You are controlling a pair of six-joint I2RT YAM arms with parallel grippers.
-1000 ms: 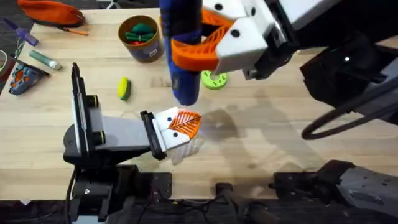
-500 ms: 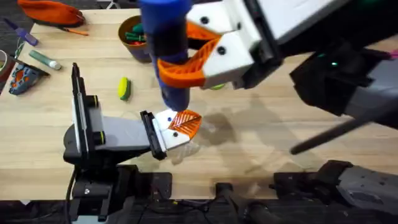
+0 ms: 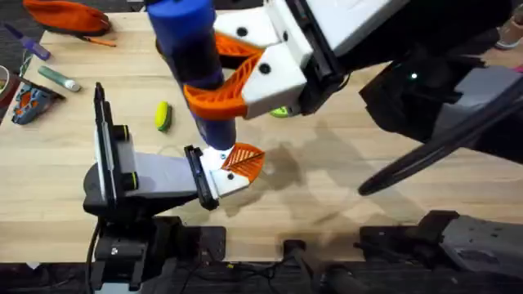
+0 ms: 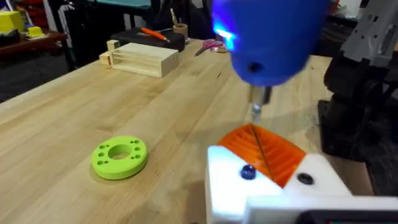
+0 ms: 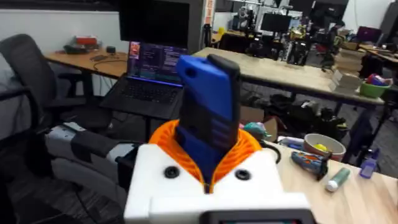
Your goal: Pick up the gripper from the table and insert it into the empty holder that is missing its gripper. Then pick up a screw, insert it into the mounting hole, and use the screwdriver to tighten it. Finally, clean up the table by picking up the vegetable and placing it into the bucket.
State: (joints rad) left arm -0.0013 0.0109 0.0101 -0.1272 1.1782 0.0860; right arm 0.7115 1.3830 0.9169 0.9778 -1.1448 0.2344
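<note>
Screwdriver [image 3: 194, 65] poised over the holder [image 3: 222, 175].
Right gripper [image 3: 222, 77] has its jaws clamped around the blue tool, tip just above the orange gripper [image 3: 243, 160]; left jaws' state unclear. Vegetable [image 3: 163, 115] lies apart on the surface [image 3: 343, 180].

A pale wooden table [image 3: 343, 188] carries everything. Beyond it stands a desk [image 5: 99, 59] with an open laptop [image 5: 152, 65] (screen lit), a grey office chair [image 5: 22, 62] beside it, and more cluttered workbenches [image 5: 298, 65] behind.
</note>
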